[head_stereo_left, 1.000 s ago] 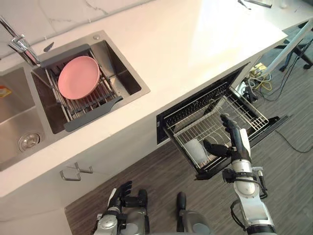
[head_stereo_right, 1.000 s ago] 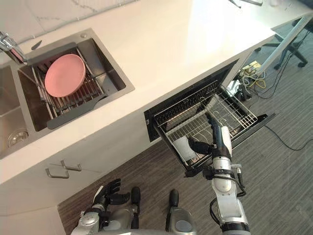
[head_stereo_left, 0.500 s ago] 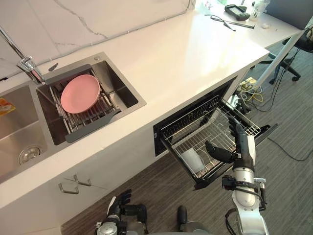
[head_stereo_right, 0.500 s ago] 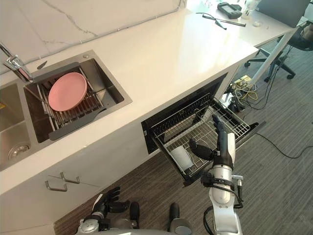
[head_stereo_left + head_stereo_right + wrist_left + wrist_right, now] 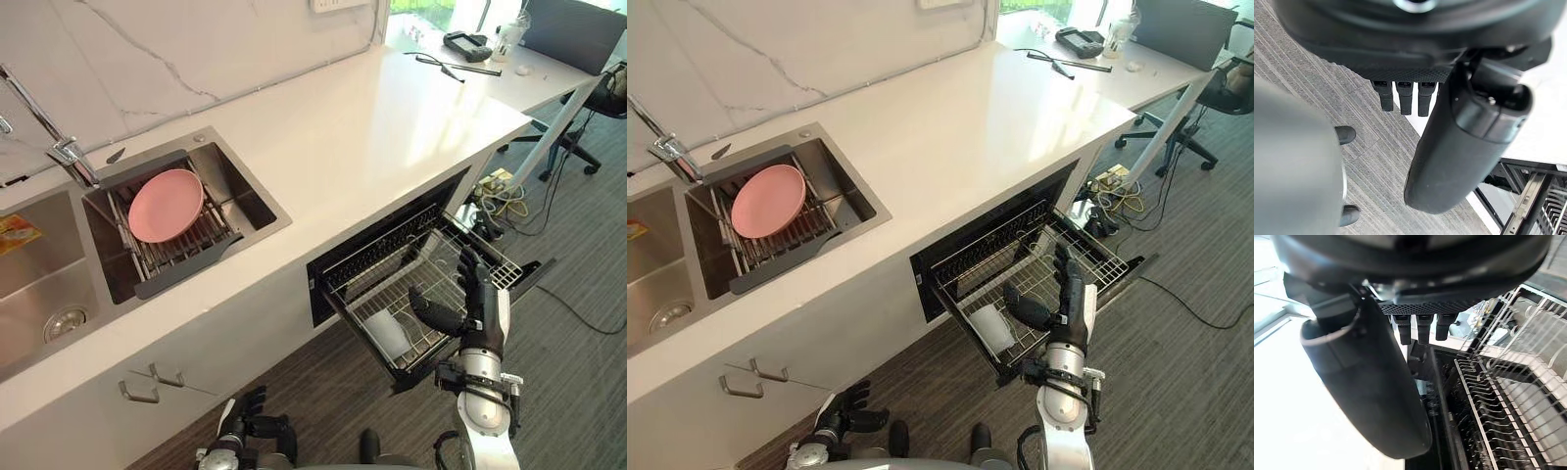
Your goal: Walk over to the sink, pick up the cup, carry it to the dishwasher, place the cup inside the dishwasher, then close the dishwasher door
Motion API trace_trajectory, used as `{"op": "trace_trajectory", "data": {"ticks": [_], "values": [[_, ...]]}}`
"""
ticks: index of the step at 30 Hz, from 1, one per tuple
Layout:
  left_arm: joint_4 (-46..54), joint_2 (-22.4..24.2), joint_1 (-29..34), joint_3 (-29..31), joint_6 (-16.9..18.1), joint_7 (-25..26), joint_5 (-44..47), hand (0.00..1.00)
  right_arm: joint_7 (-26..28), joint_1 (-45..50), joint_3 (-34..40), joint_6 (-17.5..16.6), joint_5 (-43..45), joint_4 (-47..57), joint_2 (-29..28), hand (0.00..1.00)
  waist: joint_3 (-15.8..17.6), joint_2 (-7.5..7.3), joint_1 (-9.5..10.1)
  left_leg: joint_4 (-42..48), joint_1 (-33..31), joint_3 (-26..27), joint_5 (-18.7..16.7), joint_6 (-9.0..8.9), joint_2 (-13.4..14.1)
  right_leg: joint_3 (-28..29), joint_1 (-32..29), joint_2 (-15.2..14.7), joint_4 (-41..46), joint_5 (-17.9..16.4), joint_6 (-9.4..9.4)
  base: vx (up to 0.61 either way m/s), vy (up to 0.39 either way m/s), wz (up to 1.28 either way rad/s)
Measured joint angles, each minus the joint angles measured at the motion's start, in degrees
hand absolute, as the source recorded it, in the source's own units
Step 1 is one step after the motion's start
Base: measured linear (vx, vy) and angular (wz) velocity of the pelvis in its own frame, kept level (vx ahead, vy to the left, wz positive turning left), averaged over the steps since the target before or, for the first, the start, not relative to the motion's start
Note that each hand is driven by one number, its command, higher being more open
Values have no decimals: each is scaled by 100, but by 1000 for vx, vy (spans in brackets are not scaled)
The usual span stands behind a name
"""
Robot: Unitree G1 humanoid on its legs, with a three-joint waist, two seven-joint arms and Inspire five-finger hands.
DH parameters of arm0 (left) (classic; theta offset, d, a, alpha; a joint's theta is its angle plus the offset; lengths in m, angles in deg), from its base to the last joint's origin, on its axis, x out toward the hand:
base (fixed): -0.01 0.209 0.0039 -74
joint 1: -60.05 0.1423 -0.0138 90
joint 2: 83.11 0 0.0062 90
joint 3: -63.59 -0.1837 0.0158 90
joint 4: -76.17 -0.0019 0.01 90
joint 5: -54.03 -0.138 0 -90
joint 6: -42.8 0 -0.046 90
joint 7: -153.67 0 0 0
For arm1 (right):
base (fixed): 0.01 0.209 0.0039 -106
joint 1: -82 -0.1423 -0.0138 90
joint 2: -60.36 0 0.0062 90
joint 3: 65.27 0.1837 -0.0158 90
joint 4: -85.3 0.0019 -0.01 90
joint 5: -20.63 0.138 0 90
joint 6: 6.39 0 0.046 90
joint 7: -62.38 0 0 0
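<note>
Counting in the left eye view: one pale, round cup (image 5: 389,333) sits in the near left corner of the dishwasher's (image 5: 319,294) single wire rack (image 5: 423,262). The rack stands out over a floor (image 5: 323,377) of grey striped planks. The right hand (image 5: 477,309) is upright over the rack, near the cup but apart from it. Its fingers are straight, its thumb is spread, and it holds nothing. The left hand (image 5: 245,423) hangs low by the floor, fingers loosely spread and empty. The white, glossy tabletop (image 5: 372,117) carries one steel sink (image 5: 257,201) of two basins. One round pink plate (image 5: 167,204) lies on a slatted drainer (image 5: 186,269) in the right basin. Open floor lies past the rack's front edge and to its right.

In the right eye view, a clear gap shows between the cup and the right hand's thumb.

In the left wrist view, the smooth, dark, rounded thumb and the short fingers (image 5: 1403,98) hang over the planks, open and empty. A corner of the rack shows beyond them.

In the right wrist view, the fingers (image 5: 1420,330) point across the rack's thin wire tines, and the thumb is free.
</note>
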Motion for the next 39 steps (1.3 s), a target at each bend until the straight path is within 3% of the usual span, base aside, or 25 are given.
{"op": "trace_trajectory", "data": {"ticks": [3,5,9,10,11,12,14,16,18,20,21,22,24,27,28,29,30,33,38,39], "values": [[9,0,-21,1,7,5,-27,90,-130,-204,12,-35,-13,217,42,90,8,3,34,225,-189,-67,-16,-23,-4,-265,-4,-22,173,-124,-18,-39,-5,57],[17,15,-42,19,17,8,-27,90,-243,-580,9,-84,-23,353,127,90,16,19,126,230,-239,253,-183,92,90,-543,15,-40,352,-247,-36,-76,-12,61],[5,116,-135,120,23,15,-27,90,-434,-1031,101,-243,-73,858,483,90,11,27,81,236,-396,2028,-178,106,529,-1475,113,-322,424,-352,99,-9,51,117],[9,158,-128,181,21,18,-26,90,-483,-1214,133,-266,-89,871,632,90,-9,61,53,191,-387,2451,21,141,618,-1733,130,-403,498,-420,185,33,152,136],[9,172,-121,198,19,17,-21,90,-494,-1299,137,-266,-103,860,705,90,-15,78,52,111,-373,2462,255,142,604,-1846,152,-434,530,-456,238,51,188,105],[15,163,-116,241,18,28,-18,90,-482,-1452,121,-262,-162,845,722,90,-7,48,98,-92,-289,2335,343,189,422,-1964,220,-550,555,-470,273,59,166,74],[6,156,-101,302,8,74,-19,90,-403,-1598,-32,-266,-292,838,650,90,14,6,150,-178,-184,2202,308,270,200,-2137,351,-750,645,-557,435,81,168,53],[29,109,-22,291,-6,86,18,90,-270,-1709,-326,-270,-402,682,644,90,49,-58,164,-129,4,2159,23,381,-99,-2148,305,-1222,1403,-952,565,131,188,23],[50,79,24,258,-5,106,76,90,-156,-1794,-437,-264,-417,369,685,90,77,-103,160,-167,196,2165,-122,442,-259,-1941,126,-1554,2187,-1078,438,134,200,2],[101,25,59,198,2,98,75,90,-108,-1814,-493,-245,-416,37,694,90,76,-132,127,-172,371,2119,-222,481,-364,-1480,-180,-1791,3106,-1021,158,131,177,12],[139,-26,80,169,5,79,68,90,-60,-1812,-503,-224,-416,-147,700,90,84,-182,74,-195,474,1990,-296,552,-422,-1083,-387,-1850,3643,-860,-101,128,107,32],[155,-34,90,140,5,68,64,90,-34,-1794,-499,-197,-416,-201,708,90,90,-213,20,-205,522,1880,-319,589,-445,-842,-518,-1838,3924,-756,-255,199,104,67],[173,-86,147,79,-2,43,24,90,77,-1709,-497,-154,-416,-322,795,90,66,-270,-173,-210,582,1385,-365,672,-417,69,-862,-1328,4247,-1400,-79,266,52,97],[163,-75,126,79,-2,24,-26,90,221,-1713,-509,-151,-508,-320,1001,90,53,-276,-154,-81,658,1146,-339,562,-350,528,-1230,-721,3572,-1671,-74,284,-14,76],[154,-84,126,80,-2,2,-33,90,235,-1713,-511,-151,-514,-320,1002,90,42,-299,-150,0,652,1142,-351,526,-359,520,-1247,-649,3211,-1575,-47,190,-35,50],[155,-127,124,81,2,-24,-33,90,241,-1713,-524,-151,-513,-319,988,90,-3,-391,-135,112,652,1131,-396,446,-435,468,-1261,-594,2630,-984,-70,253,-70,51],[12,-98,78,124,1,-4,-45,90,253,-1685,-541,-152,-513,-324,1061,90,-96,-344,-138,222,669,1007,-485,331,-436,501,-1148,-576,2359,-887,176,261,-76,38],[-16,37,173,267,8,-4,-48,90,311,-1582,-524,-153,-508,-323,1157,90,-219,-136,-109,239,661,1004,-605,153,-163,431,-783,-298,1652,-656,152,294,-70,-6],[-38,48,163,294,-52,-33,-255,90,343,-1179,-261,-78,-509,-324,1141,90,-221,-131,-176,341,822,999,-625,122,-91,428,-376,-222,1200,-544,174,172,-29,-6],[-86,32,114,325,-191,-77,-259,90,339,-1085,-216,-46,-511,-324,1092,90,-207,-156,-183,802,675,988,-647,87,-135,457,-248,-325,1130,-468,190,101,58,7]]}}
